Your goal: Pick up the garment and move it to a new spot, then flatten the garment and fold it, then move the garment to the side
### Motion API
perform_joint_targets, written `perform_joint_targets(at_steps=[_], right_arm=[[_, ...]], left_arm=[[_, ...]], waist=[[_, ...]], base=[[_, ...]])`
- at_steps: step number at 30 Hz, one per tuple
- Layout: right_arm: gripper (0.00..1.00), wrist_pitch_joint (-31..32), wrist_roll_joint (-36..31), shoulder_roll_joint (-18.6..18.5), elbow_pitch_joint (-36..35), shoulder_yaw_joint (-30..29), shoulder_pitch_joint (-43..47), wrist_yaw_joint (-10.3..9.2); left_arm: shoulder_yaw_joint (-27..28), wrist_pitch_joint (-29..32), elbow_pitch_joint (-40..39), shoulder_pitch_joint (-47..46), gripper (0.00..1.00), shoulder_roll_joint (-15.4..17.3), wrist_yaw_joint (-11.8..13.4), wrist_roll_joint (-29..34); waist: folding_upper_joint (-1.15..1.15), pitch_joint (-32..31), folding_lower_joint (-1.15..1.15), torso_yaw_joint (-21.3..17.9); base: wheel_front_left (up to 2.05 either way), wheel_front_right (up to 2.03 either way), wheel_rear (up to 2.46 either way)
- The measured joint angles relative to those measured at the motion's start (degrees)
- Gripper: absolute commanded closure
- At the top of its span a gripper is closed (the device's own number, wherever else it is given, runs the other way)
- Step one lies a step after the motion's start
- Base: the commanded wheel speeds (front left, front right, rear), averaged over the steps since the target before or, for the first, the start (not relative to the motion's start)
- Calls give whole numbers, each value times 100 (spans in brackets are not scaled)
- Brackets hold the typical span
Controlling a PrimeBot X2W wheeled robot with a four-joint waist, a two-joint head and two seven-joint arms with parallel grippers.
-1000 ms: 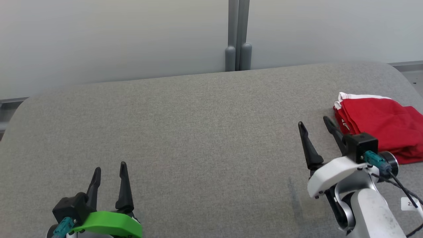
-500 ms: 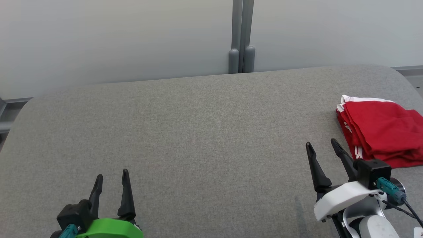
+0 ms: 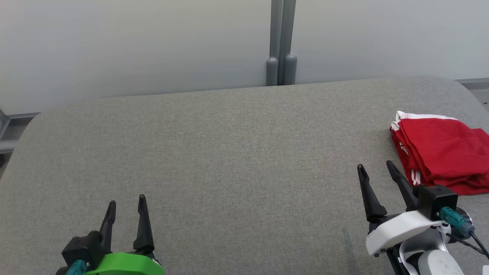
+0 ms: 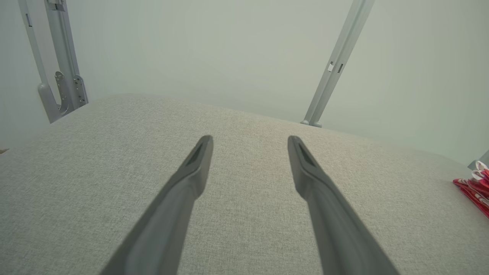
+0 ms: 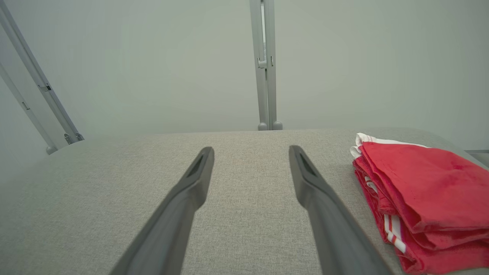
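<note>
Garment (image 5: 420,179) layers and white stripes show clearest in right wrist view.

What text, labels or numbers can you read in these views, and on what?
No text can be read.
Red garment: white stripes only, no lettering visible.
White tag at the head view's lower right corner: cut off by the frame edge, unreadable.
Grey padded surface: no markings visible.
</note>
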Motion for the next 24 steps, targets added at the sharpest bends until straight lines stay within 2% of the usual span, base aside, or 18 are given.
perform_joint_targets(at_steps=[16, 17, 24], right_arm=[[0, -29, 29, 0, -10, -21, -1, 0], [100, -27, 29, 4, 31, -20, 3, -1], [100, -12, 243, 36, 264, -10, 150, -1]], left_arm=[[54, -1, -102, 21, 0, 14, -3, 183], [49, 1, -73, 24, 100, 8, -2, 190], [31, 92, 135, 103, 100, -97, -38, 38]], waist=[[0, 20, 0, 8], [0, 21, 0, 9], [0, 28, 0, 9]], base=[[0, 0, 0], [0, 0, 0], [0, 0, 0]])
